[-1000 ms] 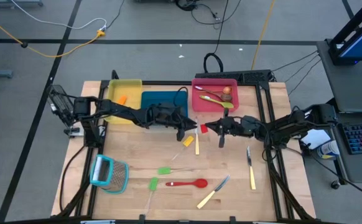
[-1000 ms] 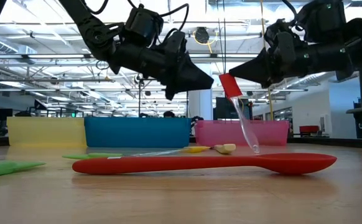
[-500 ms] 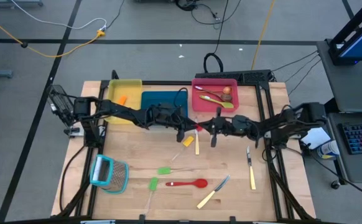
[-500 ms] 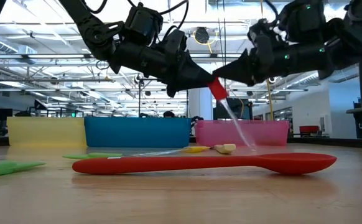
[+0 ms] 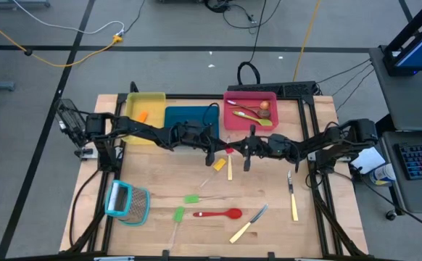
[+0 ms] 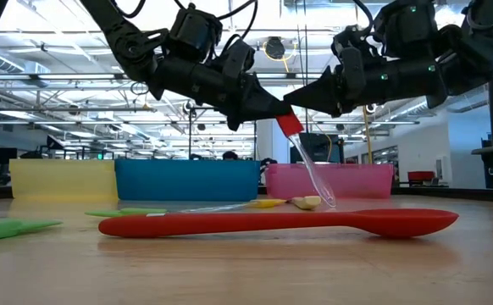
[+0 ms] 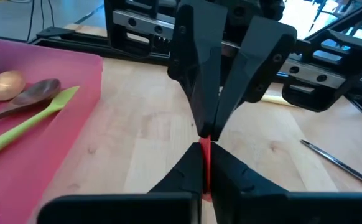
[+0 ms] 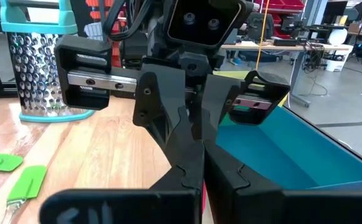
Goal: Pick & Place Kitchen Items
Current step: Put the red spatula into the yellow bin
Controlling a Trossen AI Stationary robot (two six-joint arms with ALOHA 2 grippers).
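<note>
Left gripper (image 6: pixel 268 108): at table centre, fingers pinched on the red head of a small spatula with a clear handle (image 6: pixel 301 152), meeting the other arm tip to tip.
Right gripper (image 6: pixel 301 100): closed on the same red head from 3 o'clock, apparently a hand-over in mid-air.
Spatula: lifted, handle hanging down clear of the wooden table (image 5: pixel 160 181).
Likely destination: blue tray at 11 o'clock.
Remaining items: red spoon (image 5: pixel 218 214) and cream-handled knife (image 5: pixel 247 225) toward 6 o'clock.

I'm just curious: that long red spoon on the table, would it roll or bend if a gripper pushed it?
The red spoon lies flat along its whole length, so it would probably slide or swing round rather than roll. It looks like one solid piece, likely fairly stiff and light, though slight flex can't be ruled out.
</note>
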